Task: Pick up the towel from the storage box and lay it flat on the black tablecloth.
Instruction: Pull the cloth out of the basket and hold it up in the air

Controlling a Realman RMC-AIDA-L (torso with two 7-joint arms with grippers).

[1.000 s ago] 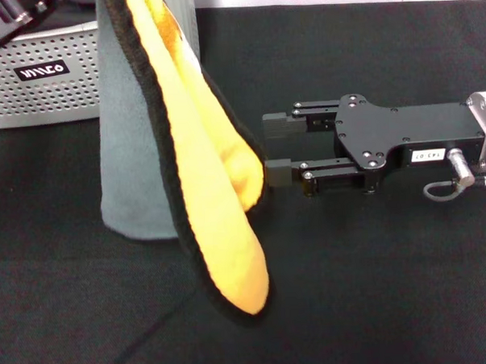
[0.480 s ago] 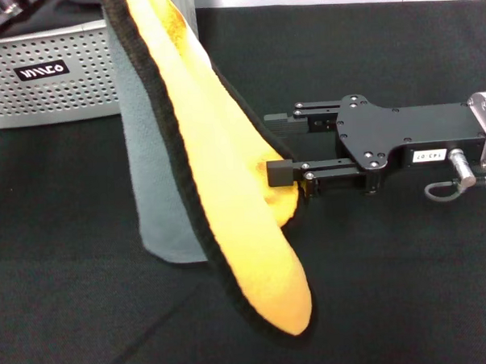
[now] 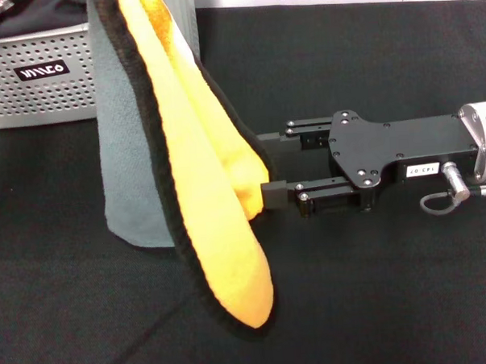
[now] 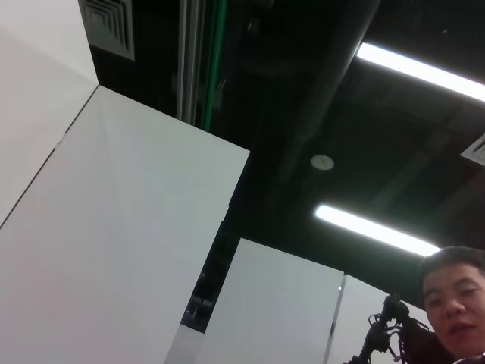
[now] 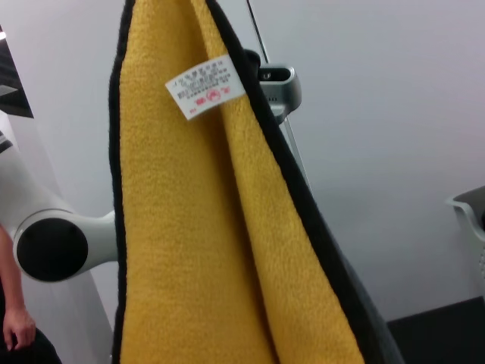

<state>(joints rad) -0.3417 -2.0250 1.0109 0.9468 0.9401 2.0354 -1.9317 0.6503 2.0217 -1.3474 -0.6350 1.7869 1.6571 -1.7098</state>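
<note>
The towel (image 3: pixel 203 200) hangs folded from above the head view's top edge, yellow-orange face inward, grey face outward on the left, with black trim. Its lower tip hangs just over the black tablecloth (image 3: pixel 377 305). My left gripper is out of view above. My right gripper (image 3: pixel 268 165) reaches in level from the right, open, its fingertips at the towel's right edge; the upper finger is partly hidden behind the cloth. The right wrist view shows the towel (image 5: pixel 182 227) close up with its white tag (image 5: pixel 204 85). The storage box (image 3: pixel 37 78) stands at the back left.
The tablecloth covers the whole table in front and to the right. A white arm joint (image 5: pixel 53 246) shows behind the towel in the right wrist view. The left wrist view shows white wall panels, ceiling, lights and a person's face (image 4: pixel 455 296).
The hanging towel swung right, then back left. My right gripper moved a little left toward it, fingers still apart.
</note>
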